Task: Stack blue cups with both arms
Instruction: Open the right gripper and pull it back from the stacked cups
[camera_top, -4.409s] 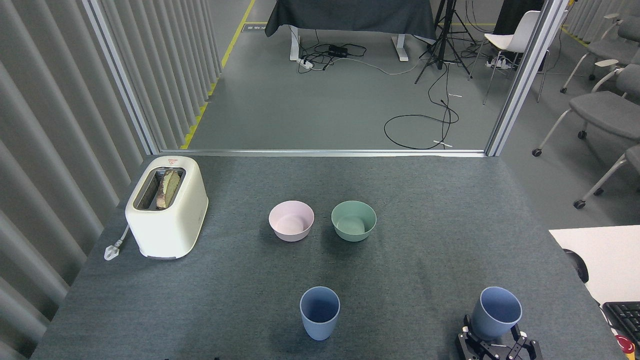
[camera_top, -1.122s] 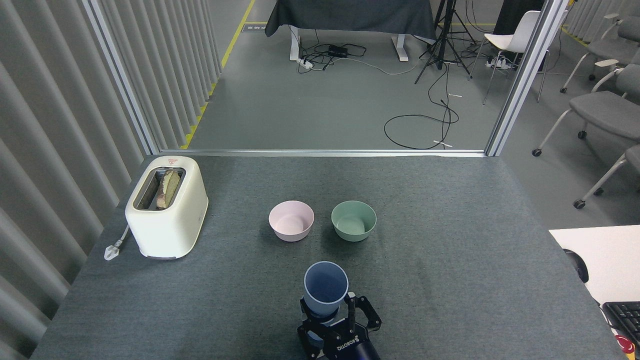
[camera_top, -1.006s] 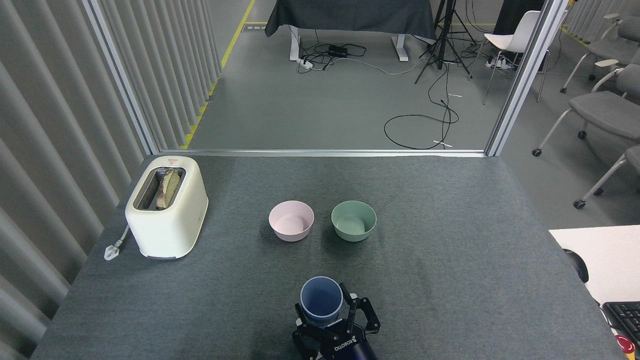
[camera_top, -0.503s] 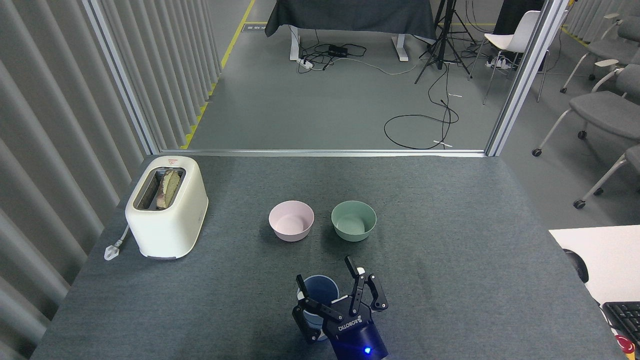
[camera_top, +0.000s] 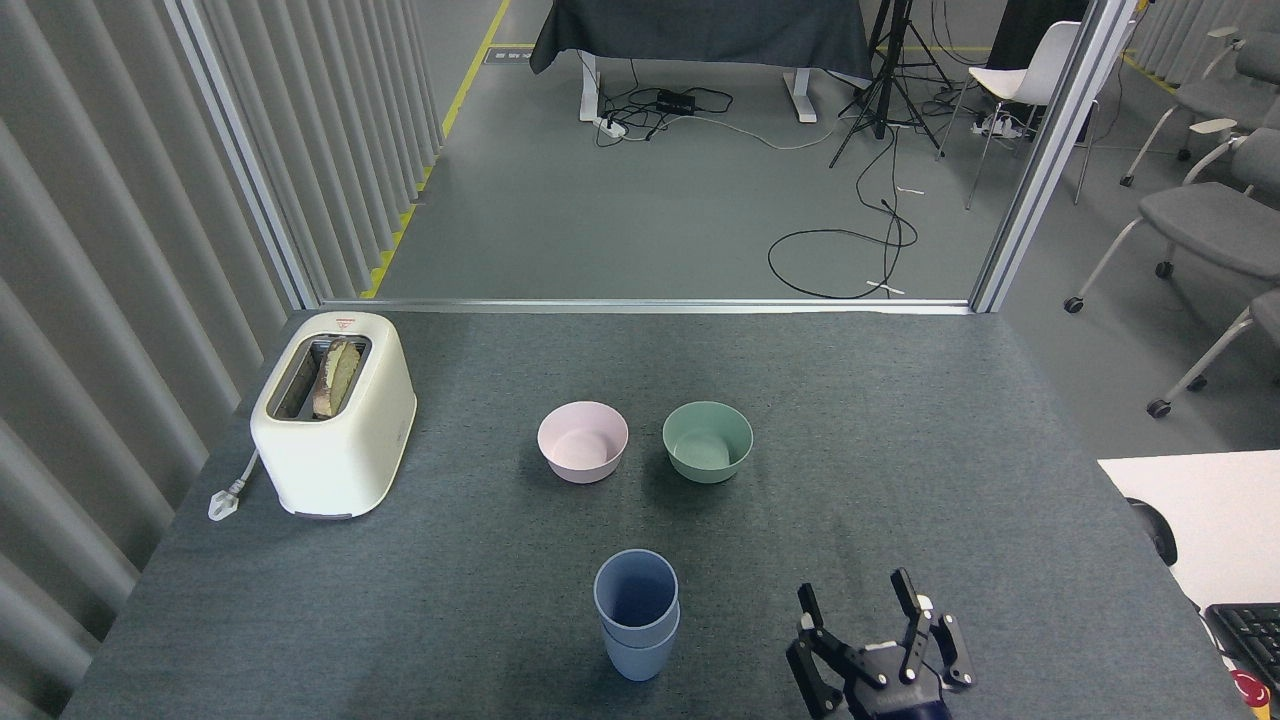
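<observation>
Two blue cups stand nested, one inside the other, upright on the grey table near its front edge, slightly left of centre. My right gripper is to the right of the stack at the bottom edge of the head view, well apart from it. Its black fingers are spread open and hold nothing. My left arm and its gripper are out of view.
A pink bowl and a green bowl sit side by side behind the stack. A cream toaster with bread in it stands at the left, its plug lying beside it. A white desk with a keyboard borders the right.
My right gripper carried its blue cup from the right, lowered it into the other cup, let go, and has now drawn back to the right, open.
</observation>
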